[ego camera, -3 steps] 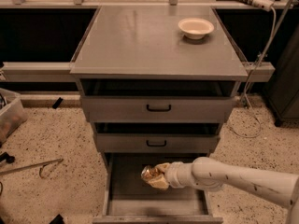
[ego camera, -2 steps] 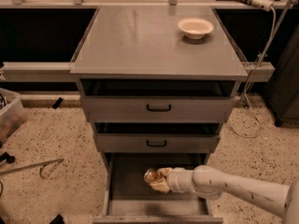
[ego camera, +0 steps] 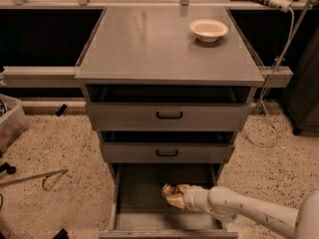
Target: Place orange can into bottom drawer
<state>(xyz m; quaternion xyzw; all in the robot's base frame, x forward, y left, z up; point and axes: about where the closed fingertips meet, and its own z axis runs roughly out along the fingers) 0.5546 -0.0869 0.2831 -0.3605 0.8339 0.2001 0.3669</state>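
The bottom drawer (ego camera: 139,203) is pulled out, with a grey tray floor and low side walls. The orange can (ego camera: 168,189), shiny and mottled gold-brown, is inside the drawer near its middle, low over the floor. My gripper (ego camera: 175,198) reaches in from the right on a white arm and is shut on the orange can. Whether the can rests on the floor cannot be told.
A cream bowl (ego camera: 209,30) sits on the cabinet top at the back right. Two shut drawer fronts with black handles (ego camera: 169,115) are above the open drawer. A cable (ego camera: 269,113) hangs at the right. A bin (ego camera: 10,123) and a tool (ego camera: 35,178) are on the floor at the left.
My arm has lowered and pulled slightly rightward, bringing the can deeper down into the bottom drawer, closer to its floor.
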